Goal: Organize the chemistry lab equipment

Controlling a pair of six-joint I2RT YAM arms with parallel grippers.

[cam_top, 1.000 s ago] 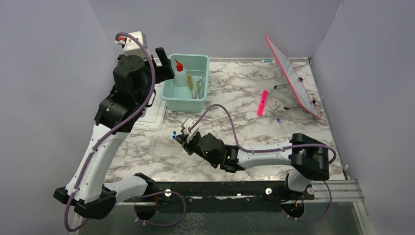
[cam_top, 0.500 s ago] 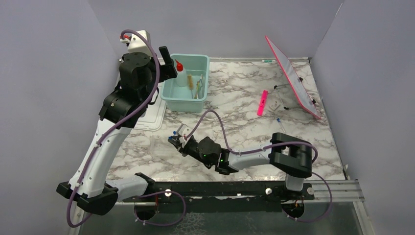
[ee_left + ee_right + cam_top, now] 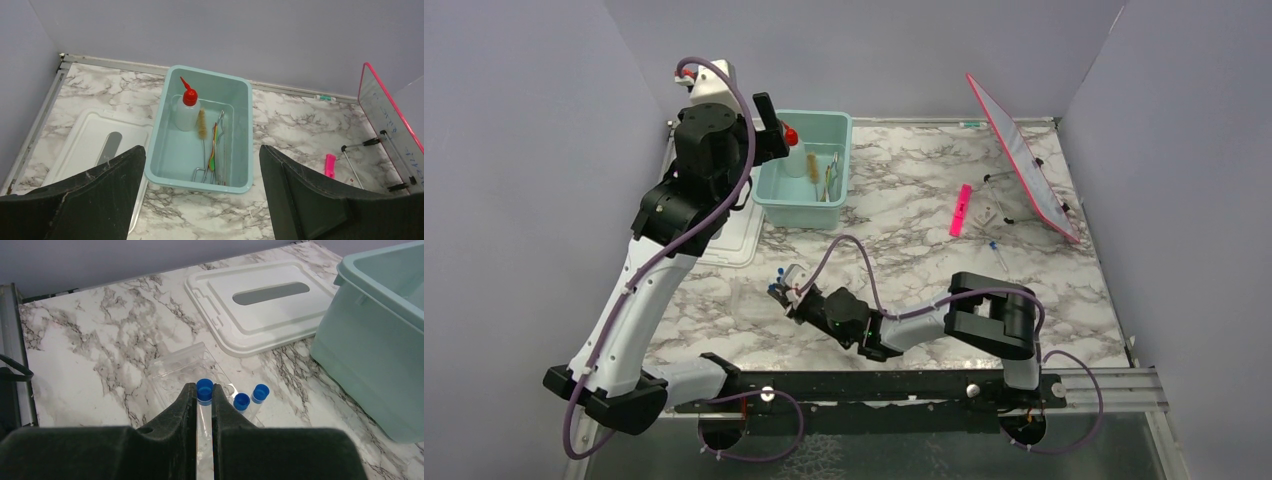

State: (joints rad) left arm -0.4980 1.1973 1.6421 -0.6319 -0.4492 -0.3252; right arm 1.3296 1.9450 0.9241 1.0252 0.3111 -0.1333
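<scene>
Right gripper (image 3: 203, 388) pinches a blue-capped vial (image 3: 204, 412), with two other vials (image 3: 241, 401) just beside it. Left gripper (image 3: 201, 150) gapes wide above the teal tub (image 3: 242, 135), which holds the squeeze bottle (image 3: 186, 112), a brush (image 3: 202, 125) and the wire tongs (image 3: 200, 173). Compared with a second ago, the left gripper has barely moved.

We count three blue-capped vials (image 3: 242, 401), one squeeze bottle (image 3: 186, 113), one teal tub (image 3: 197, 185), one white lid (image 3: 85, 145) and one pink strip (image 3: 962, 210).
</scene>
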